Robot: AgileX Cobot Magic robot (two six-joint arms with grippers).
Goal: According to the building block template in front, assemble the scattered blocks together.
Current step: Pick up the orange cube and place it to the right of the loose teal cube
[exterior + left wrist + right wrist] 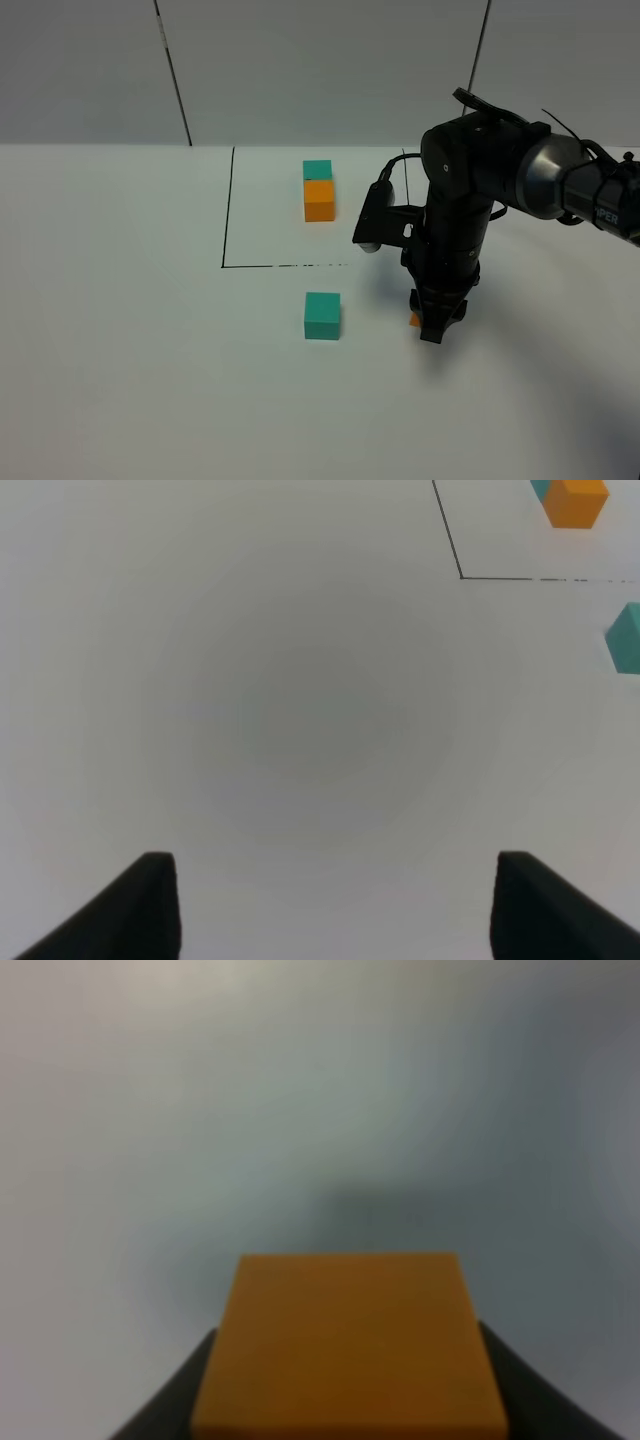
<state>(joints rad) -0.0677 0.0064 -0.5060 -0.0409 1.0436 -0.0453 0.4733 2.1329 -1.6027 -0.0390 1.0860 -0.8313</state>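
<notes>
The left hand (335, 910) hung open; the right hand (433, 325) clamped the orange cube (350, 1345), likely light and rigid, best gripped on flat opposite faces, low on the bench (120, 350) near the teal cube (322, 315), the template (318, 190) beyond.

The table (120, 300) is white, smooth and not shiny. The loose teal block (322, 315) and the orange block (350, 1345) at its 3 o'clock look smooth and dull. The template pair (318, 190) at the teal block's 12 o'clock looks just as dull. The right arm (470, 190) is black and a little shiny, like plastic, with a grey metal-looking band (545, 175). The fingers (150, 905) of the left gripper (335, 865) are dull black.
</notes>
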